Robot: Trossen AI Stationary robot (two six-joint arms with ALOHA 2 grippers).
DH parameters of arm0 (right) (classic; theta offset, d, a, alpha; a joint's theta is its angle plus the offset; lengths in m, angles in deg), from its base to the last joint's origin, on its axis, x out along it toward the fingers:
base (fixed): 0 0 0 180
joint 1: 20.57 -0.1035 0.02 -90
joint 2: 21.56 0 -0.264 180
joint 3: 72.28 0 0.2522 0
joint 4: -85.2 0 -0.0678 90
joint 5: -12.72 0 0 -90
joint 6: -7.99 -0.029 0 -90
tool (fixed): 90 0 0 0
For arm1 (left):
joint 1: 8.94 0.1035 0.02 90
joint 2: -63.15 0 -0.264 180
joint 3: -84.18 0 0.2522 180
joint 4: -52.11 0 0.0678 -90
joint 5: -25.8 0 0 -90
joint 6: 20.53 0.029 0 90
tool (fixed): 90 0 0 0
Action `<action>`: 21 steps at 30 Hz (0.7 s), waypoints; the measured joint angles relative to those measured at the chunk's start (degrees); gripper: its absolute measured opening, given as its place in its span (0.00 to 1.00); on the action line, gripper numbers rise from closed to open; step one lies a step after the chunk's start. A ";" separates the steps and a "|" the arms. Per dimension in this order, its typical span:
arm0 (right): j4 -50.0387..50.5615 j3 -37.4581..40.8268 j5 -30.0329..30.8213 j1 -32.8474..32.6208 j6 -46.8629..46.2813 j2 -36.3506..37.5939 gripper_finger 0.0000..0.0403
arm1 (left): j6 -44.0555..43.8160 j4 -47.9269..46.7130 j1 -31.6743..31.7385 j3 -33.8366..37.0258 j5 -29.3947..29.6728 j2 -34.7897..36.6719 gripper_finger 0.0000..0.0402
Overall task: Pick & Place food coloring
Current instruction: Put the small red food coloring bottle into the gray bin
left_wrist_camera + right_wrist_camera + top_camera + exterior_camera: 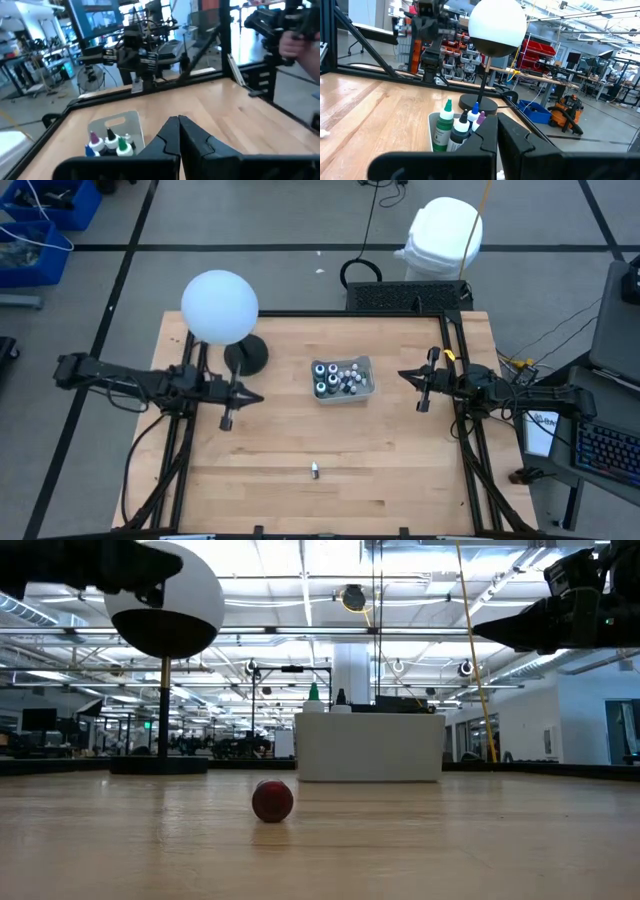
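Observation:
The food coloring bottles [338, 378] stand upright in a grey rectangular tray [370, 387] at the table's middle. They show in the left wrist view [111, 142] and in the right wrist view [454, 127]. One small bottle [314, 470] lies alone on the wood near the front edge; the low view shows it as a red round end [272, 801]. My left gripper [258, 397] hovers shut, left of the tray, pointing level at it. My right gripper [403, 374] hovers shut to the right of the tray. Neither one holds anything.
A lamp with a white globe [219, 306] stands on a round black base [246, 356] at the table's far left, close to my left arm. Black frame rails [462, 430] run along both sides. Bare wood lies between the tray and the near edge.

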 joint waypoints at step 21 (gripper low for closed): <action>-0.20 0.01 0.02 -0.01 0.12 0.00 0.00 | 7.60 -6.40 2.25 10.21 -10.49 17.92 0.01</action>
